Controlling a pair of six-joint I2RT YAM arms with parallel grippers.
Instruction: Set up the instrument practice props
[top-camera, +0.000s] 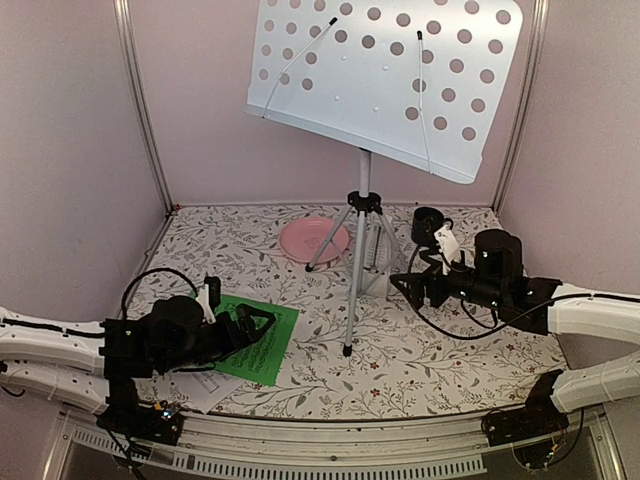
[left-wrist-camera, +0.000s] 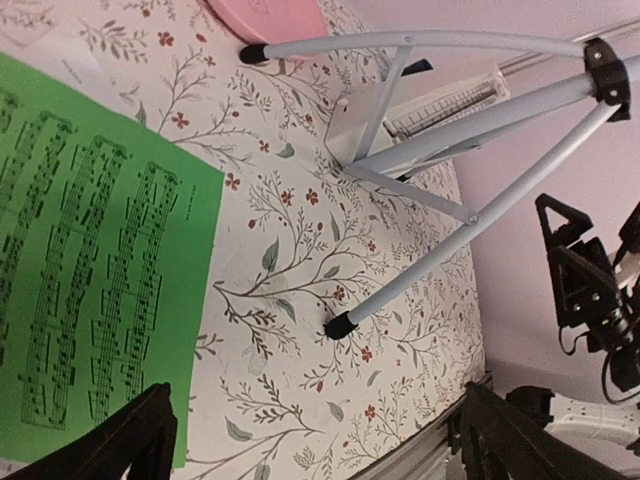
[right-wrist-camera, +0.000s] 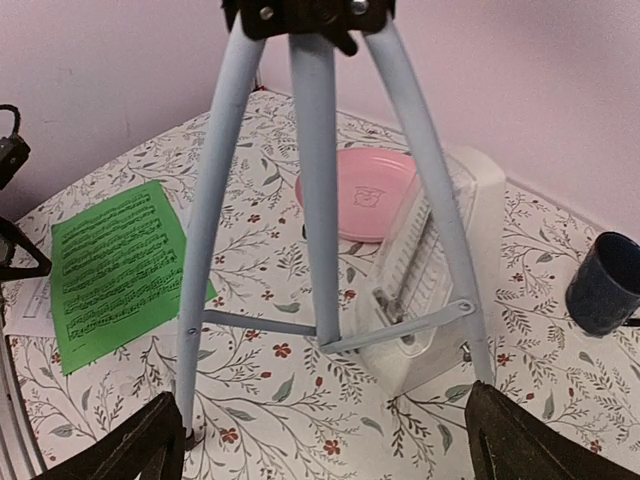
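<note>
Music stand (top-camera: 390, 80), pale grey-blue and perforated, stands upright on its tripod mid-counter (top-camera: 450, 365); its top edge is cut off in the overhead view. The white pyramid metronome (right-wrist-camera: 485, 225) sits just behind the legs, partly screened by them. The white music sheet (top-camera: 200, 388) is mostly hidden under the green music sheet (top-camera: 265, 345) and the left arm, near the counter's front edge. The dark blue mug (right-wrist-camera: 605, 285) is clipped by the right wrist view's border. Bare counter lies between the green sheet and the nearest tripod foot. The left hand (left-wrist-camera: 320, 450), fingers spread, hovers at the green sheet's right edge. The right hand (right-wrist-camera: 330, 450), also spread, faces the tripod legs from the right, apart from them.
</note>
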